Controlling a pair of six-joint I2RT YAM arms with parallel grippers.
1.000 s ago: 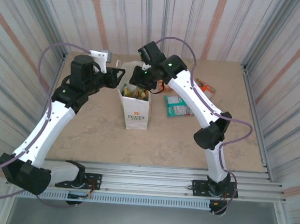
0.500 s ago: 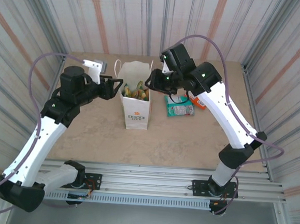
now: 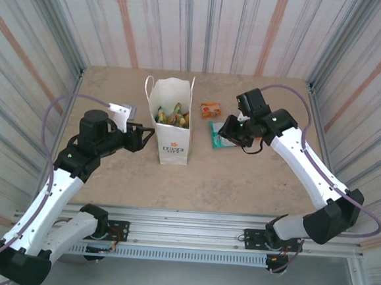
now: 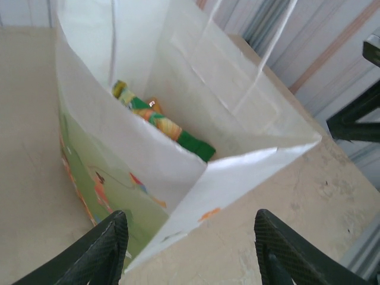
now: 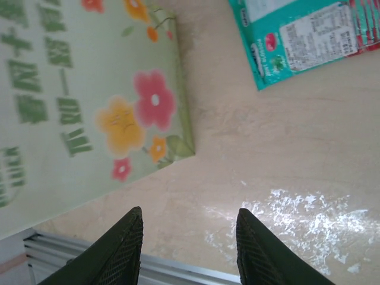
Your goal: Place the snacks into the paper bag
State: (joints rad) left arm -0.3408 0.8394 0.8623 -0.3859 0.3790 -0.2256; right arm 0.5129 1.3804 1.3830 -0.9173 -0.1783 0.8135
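- At the centre of the table (image 3: 129, 171), the paper bag (image 3: 174, 144) is being kept upright, with snack packets (image 3: 172, 117) inside.
- Left gripper (image 3: 140, 137) is being held open and empty beside it.
- Right gripper (image 3: 231, 128) is being held open and empty by the teal packet (image 5: 303, 38), with an orange packet (image 3: 211, 110) nearby.

You've got bright, even light in the top view, w/ faint shadows. Left wrist cam: paper bag (image 4: 225, 77) walls blow out white toward 12 o'clock, focus soft. Right wrist cam: glare patch on the bench (image 5: 285, 214) at 5 o'clock; the bag's print is blurry at 9 o'clock.
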